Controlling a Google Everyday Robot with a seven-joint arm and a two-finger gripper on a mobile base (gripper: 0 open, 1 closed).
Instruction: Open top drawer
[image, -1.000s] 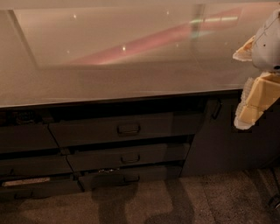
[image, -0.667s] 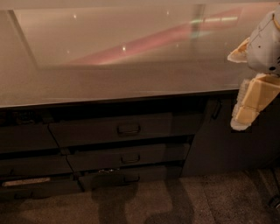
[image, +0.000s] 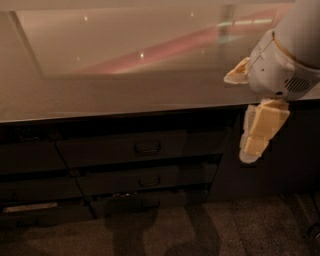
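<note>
The gripper (image: 239, 117) hangs at the right, by the glossy counter's (image: 100, 97) near edge, its fingers (image: 260, 130) spread and empty. The top drawer (image: 115, 150) sits shut under the counter, left of the gripper, above a speckled floor (image: 245, 227).

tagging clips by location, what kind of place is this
Probably an office kitchenette or break room: a long glossy counter over dark drawers, the top drawer shut, and speckled carpet below. The pincer hangs at the right, in front of the counter's edge.
</note>
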